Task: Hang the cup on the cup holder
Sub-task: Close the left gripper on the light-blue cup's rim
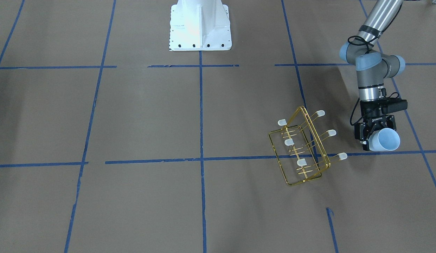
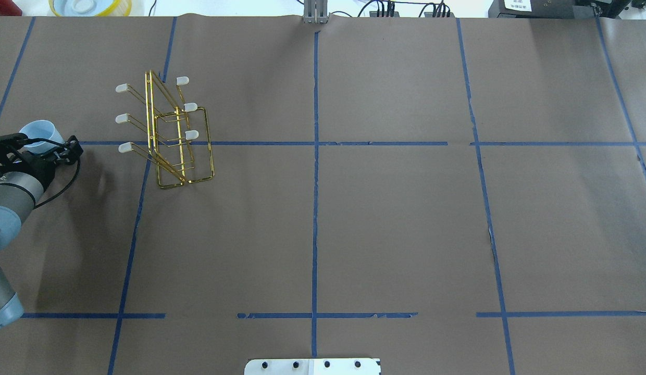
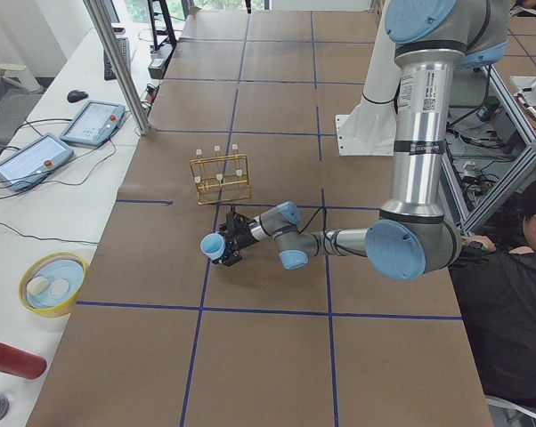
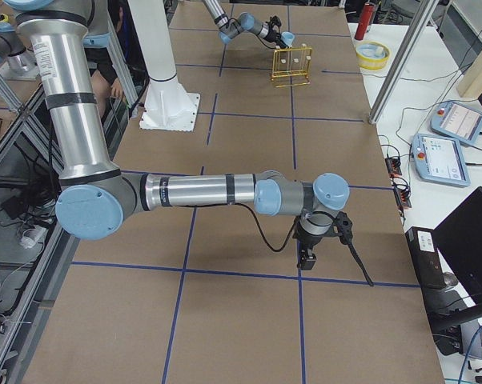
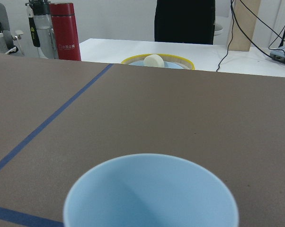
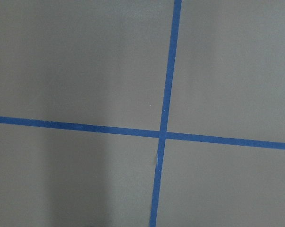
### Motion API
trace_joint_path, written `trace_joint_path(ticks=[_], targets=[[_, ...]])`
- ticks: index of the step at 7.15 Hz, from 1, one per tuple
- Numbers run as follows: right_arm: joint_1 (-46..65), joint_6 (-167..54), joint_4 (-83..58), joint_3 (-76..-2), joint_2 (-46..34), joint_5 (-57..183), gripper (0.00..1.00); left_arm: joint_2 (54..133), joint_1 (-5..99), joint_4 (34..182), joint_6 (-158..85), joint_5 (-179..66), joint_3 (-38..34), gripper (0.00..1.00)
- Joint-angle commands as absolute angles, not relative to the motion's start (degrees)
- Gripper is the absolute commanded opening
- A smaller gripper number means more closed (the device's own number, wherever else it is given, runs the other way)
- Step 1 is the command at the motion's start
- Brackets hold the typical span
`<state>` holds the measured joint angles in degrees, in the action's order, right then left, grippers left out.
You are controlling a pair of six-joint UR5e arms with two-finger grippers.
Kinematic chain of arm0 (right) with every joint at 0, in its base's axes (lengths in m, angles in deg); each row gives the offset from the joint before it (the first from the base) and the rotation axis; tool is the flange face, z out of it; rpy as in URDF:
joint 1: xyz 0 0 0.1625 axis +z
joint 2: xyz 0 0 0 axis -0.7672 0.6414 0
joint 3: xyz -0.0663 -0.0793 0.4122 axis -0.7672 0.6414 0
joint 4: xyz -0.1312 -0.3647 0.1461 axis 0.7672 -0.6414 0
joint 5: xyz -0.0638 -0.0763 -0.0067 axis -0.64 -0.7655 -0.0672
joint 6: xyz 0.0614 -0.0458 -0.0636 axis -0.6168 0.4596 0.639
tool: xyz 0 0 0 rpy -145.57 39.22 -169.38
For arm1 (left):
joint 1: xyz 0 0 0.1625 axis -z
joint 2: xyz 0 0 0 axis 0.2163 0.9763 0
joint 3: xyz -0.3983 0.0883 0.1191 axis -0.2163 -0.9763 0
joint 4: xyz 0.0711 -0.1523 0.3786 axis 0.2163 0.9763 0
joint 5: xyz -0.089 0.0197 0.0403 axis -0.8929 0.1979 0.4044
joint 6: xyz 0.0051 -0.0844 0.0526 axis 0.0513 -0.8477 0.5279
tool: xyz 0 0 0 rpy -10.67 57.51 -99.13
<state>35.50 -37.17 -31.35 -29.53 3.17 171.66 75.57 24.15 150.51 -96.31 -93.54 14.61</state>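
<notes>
My left gripper (image 1: 377, 137) is closing on the pale blue cup (image 1: 387, 140), with the open mouth pointing up. The cup stands upright on the table, to the outer side of the gold wire cup holder (image 1: 302, 147) and clear of it. In the overhead view the cup (image 2: 41, 133) is left of the holder (image 2: 169, 133), whose capped prongs point toward it. The cup's rim fills the bottom of the left wrist view (image 5: 152, 194). My right gripper (image 4: 307, 258) hangs over bare table far from both; it is open.
A yellow-rimmed bowl (image 5: 154, 61) and a red bottle (image 5: 66, 30) stand beyond the table's end on the left. The white robot base (image 1: 200, 26) is at the table's middle edge. Blue tape lines cross the brown table.
</notes>
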Motion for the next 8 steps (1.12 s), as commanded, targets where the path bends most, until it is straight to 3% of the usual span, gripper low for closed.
trace_joint_path(ticks=[1,4,8], targets=[[35.50,-37.17,-31.35,-29.53,3.17,171.66,1.00,75.57,24.16,150.54,-96.24,-95.36,14.77,0.93],[35.42,-37.17,-31.35,-29.53,3.17,171.66,1.00,75.39,24.51,150.45,-95.89,-95.29,14.68,0.85],[35.50,-37.17,-31.35,-29.53,3.17,171.66,1.00,75.39,24.77,150.36,-95.80,-95.02,14.68,0.83]])
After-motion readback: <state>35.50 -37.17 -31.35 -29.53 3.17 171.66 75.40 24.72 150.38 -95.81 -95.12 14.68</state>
